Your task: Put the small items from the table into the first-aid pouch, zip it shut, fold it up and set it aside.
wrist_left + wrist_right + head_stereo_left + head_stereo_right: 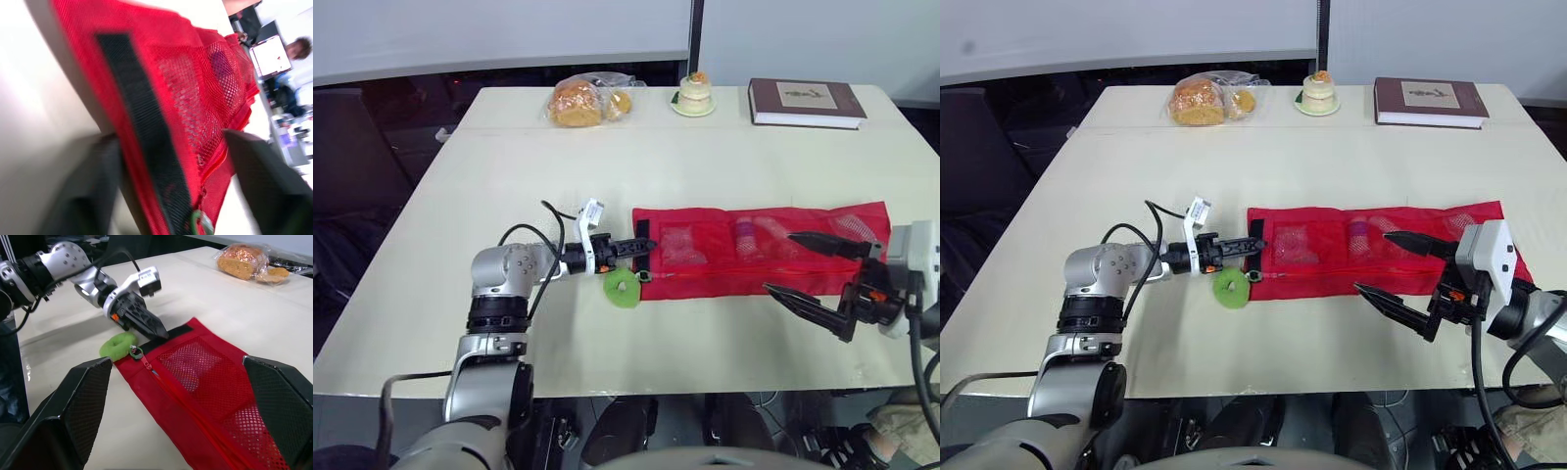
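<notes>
Items (pixel 749 238) blur behind mesh of pouch (pixel 705 279); left tool (pixel 644 247) closes on its end, right tool (pixel 778 261) gapes.

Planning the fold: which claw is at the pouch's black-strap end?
The left claw, at the black strap beside the green ring; the right claw hovers open over the pouch's opposite end.

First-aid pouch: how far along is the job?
Done: the items lie inside the red pouch, and the zip pull by the green ring looks drawn to the end. In hand: left end effector at that end, right end effector open over the other. Left: folding, setting aside.
</notes>
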Robot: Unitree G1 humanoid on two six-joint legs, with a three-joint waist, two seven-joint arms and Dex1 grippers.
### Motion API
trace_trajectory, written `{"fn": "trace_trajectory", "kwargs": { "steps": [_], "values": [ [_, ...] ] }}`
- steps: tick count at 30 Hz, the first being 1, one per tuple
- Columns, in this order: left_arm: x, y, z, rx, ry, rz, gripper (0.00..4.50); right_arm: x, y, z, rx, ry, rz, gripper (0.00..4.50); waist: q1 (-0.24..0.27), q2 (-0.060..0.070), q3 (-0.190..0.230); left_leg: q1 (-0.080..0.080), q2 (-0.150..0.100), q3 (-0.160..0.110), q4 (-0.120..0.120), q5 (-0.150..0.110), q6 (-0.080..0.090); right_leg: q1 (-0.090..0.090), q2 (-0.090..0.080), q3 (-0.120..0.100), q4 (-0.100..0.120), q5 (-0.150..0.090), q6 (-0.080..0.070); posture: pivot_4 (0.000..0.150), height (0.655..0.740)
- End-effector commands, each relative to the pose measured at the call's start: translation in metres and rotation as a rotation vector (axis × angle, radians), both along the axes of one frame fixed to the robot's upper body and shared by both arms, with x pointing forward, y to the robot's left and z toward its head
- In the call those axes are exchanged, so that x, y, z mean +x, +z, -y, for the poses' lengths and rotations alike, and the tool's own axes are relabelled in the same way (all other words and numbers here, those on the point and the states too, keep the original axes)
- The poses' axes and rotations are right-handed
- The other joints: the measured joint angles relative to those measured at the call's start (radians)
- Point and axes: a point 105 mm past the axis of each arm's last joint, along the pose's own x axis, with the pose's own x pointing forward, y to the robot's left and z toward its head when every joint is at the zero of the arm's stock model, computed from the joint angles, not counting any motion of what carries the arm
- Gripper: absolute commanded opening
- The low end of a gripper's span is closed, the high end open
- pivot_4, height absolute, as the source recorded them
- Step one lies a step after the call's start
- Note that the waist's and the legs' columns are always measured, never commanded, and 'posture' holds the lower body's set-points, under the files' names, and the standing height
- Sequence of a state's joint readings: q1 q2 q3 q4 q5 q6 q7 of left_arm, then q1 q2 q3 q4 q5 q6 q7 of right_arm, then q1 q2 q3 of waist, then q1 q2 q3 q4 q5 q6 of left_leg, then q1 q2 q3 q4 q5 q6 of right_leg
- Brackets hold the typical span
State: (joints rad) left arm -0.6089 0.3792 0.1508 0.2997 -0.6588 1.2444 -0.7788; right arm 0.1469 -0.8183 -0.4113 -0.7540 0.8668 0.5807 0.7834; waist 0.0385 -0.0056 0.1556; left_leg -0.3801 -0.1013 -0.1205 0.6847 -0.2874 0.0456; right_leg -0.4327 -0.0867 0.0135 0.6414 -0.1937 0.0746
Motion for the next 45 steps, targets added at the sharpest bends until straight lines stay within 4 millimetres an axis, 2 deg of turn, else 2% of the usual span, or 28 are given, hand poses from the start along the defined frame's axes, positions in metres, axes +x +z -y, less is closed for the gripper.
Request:
{"fn": "trace_trajectory", "kwargs": {
  "steps": [1, 4, 5, 7, 13, 17, 20, 23, 29, 34, 38, 43, 45],
  "values": [
    [-0.001, 0.006, 0.001, -0.066, -0.006, -0.02, 1.45, -0.005, 0.008, -0.006, -0.001, 0.017, 0.054, 4.5, -0.001, 0.0, 0.0, 0.0, 0.0, 0.0, 0.0, 0.0, 0.0, 0.0, 0.0, 0.0, 0.0, 0.0, 0.0, 0.15, 0.7289],
    [-0.002, 0.011, 0.002, -0.094, -0.016, -0.023, 0.14, -0.004, 0.008, -0.007, 0.002, 0.018, 0.055, 4.5, 0.0, -0.001, 0.0, 0.0, 0.0, 0.0, 0.0, 0.0, 0.0, 0.0, 0.0, 0.0, 0.0, 0.0, 0.0, 0.15, 0.7289],
    [-0.003, 0.012, 0.002, -0.102, -0.02, -0.023, 0.04, -0.003, 0.007, -0.008, 0.002, 0.016, 0.052, 4.5, 0.0, -0.001, 0.0, 0.0, 0.0, 0.0, 0.0, 0.0, 0.0, 0.0, 0.0, 0.0, 0.0, 0.0, 0.0, 0.15, 0.7289],
    [-0.003, 0.014, 0.002, -0.116, -0.014, -0.029, 0.04, -0.001, 0.004, -0.012, 0.003, 0.017, 0.037, 4.5, -0.001, -0.001, 0.0, 0.0, 0.0, 0.0, 0.0, 0.0, 0.0, 0.0, -0.001, 0.0, 0.0, 0.0, 0.0, 0.15, 0.7289],
    [0.005, 0.019, 0.006, -0.151, 0.025, -0.038, 0.04, 0.007, -0.009, -0.042, 0.034, 0.087, -0.02, 4.5, -0.001, -0.001, 0.0, -0.001, 0.001, 0.0, 0.0, 0.0, 0.0, -0.001, -0.001, 0.0, 0.0, 0.0, 0.0, 0.15, 0.7289],
    [0.014, 0.029, 0.021, -0.201, 0.04, -0.048, 0.04, 0.021, -0.018, -0.076, 0.03, 0.17, -0.028, 4.5, 0.001, -0.001, 0.001, -0.001, 0.0, 0.0, 0.001, 0.0, 0.0, -0.001, 0.0, 0.0, 0.0, 0.0, 0.0, 0.15, 0.7289],
    [0.017, 0.031, 0.033, -0.193, 0.023, -0.048, 0.04, 0.03, -0.034, -0.103, -0.032, 0.261, -0.048, 4.5, -0.005, -0.002, 0.001, -0.002, 0.0, -0.001, 0.001, 0.0, -0.001, -0.002, 0.0, -0.001, 0.0, 0.0, 0.0, 0.15, 0.7289],
    [0.023, 0.026, 0.036, -0.158, 0.042, -0.062, 0.04, 0.039, -0.047, -0.128, -0.088, 0.336, -0.069, 4.5, -0.02, -0.002, 0.001, -0.002, 0.0, -0.001, 0.001, 0.0, -0.001, -0.003, 0.001, -0.001, 0.0, 0.0, 0.0, 0.15, 0.7289],
    [0.029, 0.028, 0.038, -0.151, 0.046, -0.07, 0.04, 0.059, -0.063, -0.162, -0.158, 0.406, -0.078, 4.5, -0.029, -0.002, 0.001, -0.002, 0.0, -0.001, 0.0, 0.0, -0.001, -0.004, 0.002, -0.001, 0.0, 0.0, 0.0, 0.15, 0.7289],
    [0.032, 0.03, 0.034, -0.145, 0.052, -0.071, 0.04, 0.069, -0.083, -0.171, -0.282, 0.407, -0.088, 4.5, -0.03, -0.002, 0.001, -0.003, -0.001, -0.001, 0.0, 0.0, -0.001, -0.004, 0.002, -0.001, 0.0, 0.0, 0.0, 0.15, 0.7289],
    [0.035, 0.03, 0.03, -0.143, 0.062, -0.072, 0.04, 0.086, -0.104, -0.16, -0.415, 0.278, -0.117, 4.5, -0.037, -0.002, 0.001, -0.004, -0.001, -0.001, 0.0, 0.001, -0.001, -0.006, 0.002, 0.0, 0.001, 0.0, 0.0, 0.15, 0.7289],
    [0.035, 0.029, 0.027, -0.14, 0.067, -0.07, 0.04, 0.082, -0.117, -0.148, -0.504, 0.255, -0.161, 4.5, -0.045, -0.002, 0.001, -0.005, -0.001, -0.001, 0.0, 0.001, -0.001, -0.007, 0.001, 0.0, 0.001, 0.0, 0.0, 0.15, 0.7289],
    [0.038, 0.03, 0.025, -0.152, 0.081, -0.075, 0.0, 0.076, -0.12, -0.148, -0.539, 0.293, -0.167, 4.08, -0.045, -0.002, 0.001, -0.005, -0.001, -0.001, 0.0, 0.001, -0.001, -0.007, 0.001, 0.0, 0.001, 0.0, 0.0, 0.15, 0.7289]
  ]
}}
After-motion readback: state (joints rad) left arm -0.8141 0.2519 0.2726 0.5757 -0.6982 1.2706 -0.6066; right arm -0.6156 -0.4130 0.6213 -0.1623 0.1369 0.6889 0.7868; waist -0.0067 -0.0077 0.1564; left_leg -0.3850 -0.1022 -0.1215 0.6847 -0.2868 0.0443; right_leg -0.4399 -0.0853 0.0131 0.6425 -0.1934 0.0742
